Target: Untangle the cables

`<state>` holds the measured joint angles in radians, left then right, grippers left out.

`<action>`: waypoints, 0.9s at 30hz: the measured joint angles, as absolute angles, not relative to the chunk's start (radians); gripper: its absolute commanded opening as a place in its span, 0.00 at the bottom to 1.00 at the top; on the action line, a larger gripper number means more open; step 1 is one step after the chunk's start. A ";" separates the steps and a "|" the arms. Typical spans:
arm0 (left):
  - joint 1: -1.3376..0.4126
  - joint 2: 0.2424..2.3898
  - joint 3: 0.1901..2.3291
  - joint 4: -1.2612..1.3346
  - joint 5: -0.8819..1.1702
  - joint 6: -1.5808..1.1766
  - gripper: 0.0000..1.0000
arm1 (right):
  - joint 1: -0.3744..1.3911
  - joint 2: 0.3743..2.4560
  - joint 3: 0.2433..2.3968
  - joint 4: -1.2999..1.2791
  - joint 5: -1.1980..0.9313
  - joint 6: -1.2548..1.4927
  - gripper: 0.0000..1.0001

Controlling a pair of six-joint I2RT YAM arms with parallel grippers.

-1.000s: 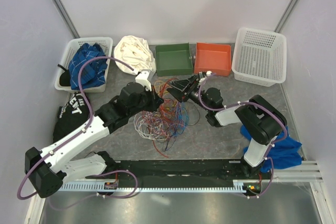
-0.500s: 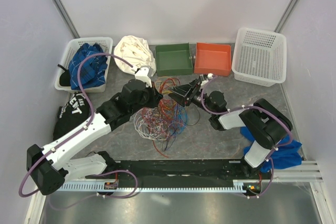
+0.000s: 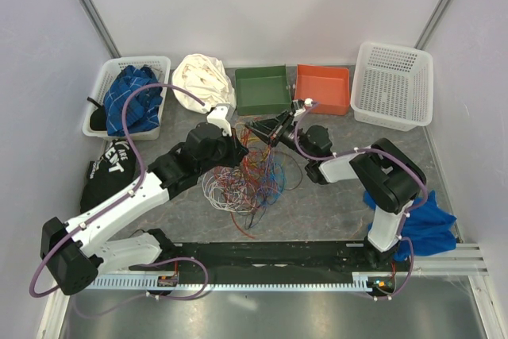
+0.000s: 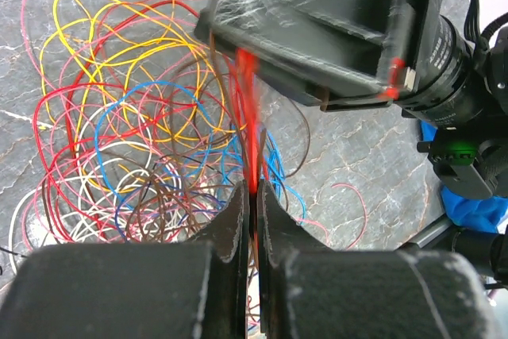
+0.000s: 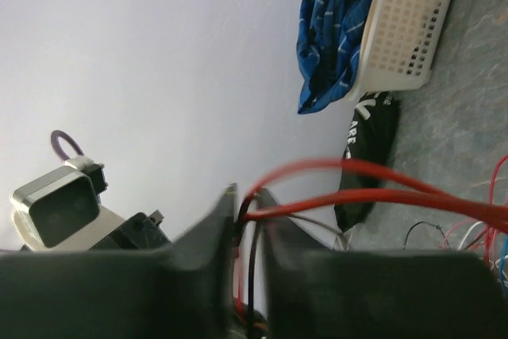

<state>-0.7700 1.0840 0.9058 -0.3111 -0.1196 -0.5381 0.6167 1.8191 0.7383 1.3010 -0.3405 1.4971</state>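
Observation:
The cables (image 3: pixel 250 176) lie as a loose heap of red, yellow, blue, white and brown loops on the grey table (image 3: pixel 325 208) between both arms. My left gripper (image 3: pixel 238 147) (image 4: pixel 254 188) hovers over the heap, shut on a red cable (image 4: pixel 248 117) that runs taut upward. That cable leads to my right gripper (image 3: pixel 255 129) (image 4: pixel 317 29), which is just above and beyond the left one. In the right wrist view, the right gripper (image 5: pixel 248 194) has its jaws drawn close on red cables (image 5: pixel 381 196), with a dark strand between them too.
A white basket (image 3: pixel 163 65) holding blue cloth stands at the back left, and a black bag (image 3: pixel 107 168) lies below it. A white cloth bundle (image 3: pixel 202 77), green tray (image 3: pixel 263 89), orange tray (image 3: pixel 323 87) and white basket (image 3: pixel 394 85) line the back. Blue cloth (image 3: pixel 425 224) lies by the right arm's base.
My right gripper has moved left toward the left gripper and closed its jaws on red cables. The left gripper keeps its hold and has barely shifted.

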 measured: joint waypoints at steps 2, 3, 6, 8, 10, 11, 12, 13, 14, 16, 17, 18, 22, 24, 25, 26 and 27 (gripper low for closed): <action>-0.770 1.084 0.905 -0.311 -0.120 -0.538 0.13 | 0.616 1.827 0.744 1.301 -0.343 1.507 0.00; -0.770 1.084 0.904 -0.313 -0.122 -0.538 0.22 | 0.616 1.826 0.745 1.301 -0.344 1.504 0.00; -0.771 1.080 0.904 -0.326 -0.153 -0.539 0.71 | 0.611 1.800 0.745 1.284 -0.355 1.467 0.00; -0.772 1.070 0.912 -0.371 -0.199 -0.554 0.96 | 0.610 1.737 0.748 1.224 -0.365 1.402 0.00; -0.772 1.059 0.933 -0.421 -0.260 -0.562 0.97 | 0.609 1.639 0.771 1.096 -0.364 1.303 0.00; -0.772 1.055 0.950 -0.448 -0.292 -0.565 0.98 | 0.613 1.571 0.804 0.981 -0.357 1.242 0.00; -0.772 1.051 0.964 -0.467 -0.321 -0.566 0.98 | 0.617 1.519 0.838 0.894 -0.338 1.171 0.00; -0.772 1.044 0.979 -0.487 -0.354 -0.566 0.98 | 0.625 1.463 0.882 0.795 -0.315 1.099 0.00; -0.772 1.030 0.993 -0.502 -0.391 -0.567 0.97 | 0.634 1.413 0.928 0.704 -0.291 1.032 0.00; -0.772 0.997 1.003 -0.507 -0.430 -0.567 0.97 | 0.650 1.333 1.011 0.558 -0.250 0.916 0.00; -0.772 0.979 1.003 -0.504 -0.444 -0.566 0.96 | 0.656 1.303 1.042 0.502 -0.236 0.871 0.00; -0.771 0.955 1.003 -0.496 -0.446 -0.564 0.96 | 0.659 1.281 1.066 0.455 -0.223 0.835 0.00; -0.770 0.871 0.956 -0.354 -0.396 -0.524 0.95 | 0.658 1.232 1.104 0.299 -0.181 0.733 0.00; -0.770 0.836 0.905 -0.245 -0.336 -0.499 0.93 | 0.658 1.230 1.104 0.229 -0.173 0.706 0.00; -0.770 0.821 0.873 -0.179 -0.301 -0.484 0.90 | 0.658 1.232 1.104 0.189 -0.170 0.695 0.00; -0.770 0.808 0.842 -0.118 -0.261 -0.471 0.89 | 0.658 1.232 1.104 0.159 -0.167 0.686 0.00; -0.770 0.796 0.810 -0.060 -0.216 -0.459 0.87 | 0.658 1.232 1.104 0.135 -0.166 0.680 0.00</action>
